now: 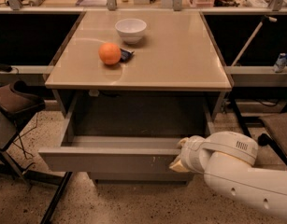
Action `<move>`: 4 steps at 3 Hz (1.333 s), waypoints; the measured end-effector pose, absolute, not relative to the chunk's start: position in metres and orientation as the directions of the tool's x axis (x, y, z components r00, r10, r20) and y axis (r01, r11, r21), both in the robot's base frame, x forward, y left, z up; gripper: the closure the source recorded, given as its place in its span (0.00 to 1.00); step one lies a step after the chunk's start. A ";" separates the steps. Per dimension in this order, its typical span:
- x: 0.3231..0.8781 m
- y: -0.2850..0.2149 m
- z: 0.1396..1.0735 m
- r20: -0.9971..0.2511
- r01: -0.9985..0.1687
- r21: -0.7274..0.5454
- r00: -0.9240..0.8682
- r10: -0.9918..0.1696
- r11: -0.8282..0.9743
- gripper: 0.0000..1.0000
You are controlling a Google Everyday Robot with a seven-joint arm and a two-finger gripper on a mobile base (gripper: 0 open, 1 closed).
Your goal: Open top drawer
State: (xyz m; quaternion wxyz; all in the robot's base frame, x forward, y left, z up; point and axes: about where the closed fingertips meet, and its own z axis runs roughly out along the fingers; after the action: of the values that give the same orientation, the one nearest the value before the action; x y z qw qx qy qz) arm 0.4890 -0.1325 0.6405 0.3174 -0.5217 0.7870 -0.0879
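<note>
The top drawer (110, 161) is a wide grey drawer under the beige table top. It stands pulled well out, and its dark inside shows. Small white scuff marks sit right of centre on its front panel. My gripper (179, 155) is at the right end of the drawer's front edge, at the rim. My white arm comes in from the lower right and covers the drawer's right front corner. A narrower grey drawer front (133, 176) shows just below.
On the table top (180, 59) stand a white bowl (130, 30), an orange (110, 53) and a small dark object (125, 55) beside it. A dark chair (12, 101) stands at the left. A cluttered shelf runs along the back.
</note>
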 end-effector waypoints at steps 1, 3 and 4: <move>0.489 -0.132 0.644 -0.408 -0.765 -0.469 -0.254 -0.877 0.440 1.00; 0.468 -0.132 0.642 -0.409 -0.772 -0.460 -0.255 -0.876 0.439 1.00; 0.468 -0.132 0.642 -0.409 -0.772 -0.460 -0.254 -0.876 0.439 1.00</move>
State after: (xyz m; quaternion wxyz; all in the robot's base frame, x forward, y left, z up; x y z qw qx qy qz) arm 0.4680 -0.1322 0.6417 0.3145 -0.5233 0.7876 -0.0829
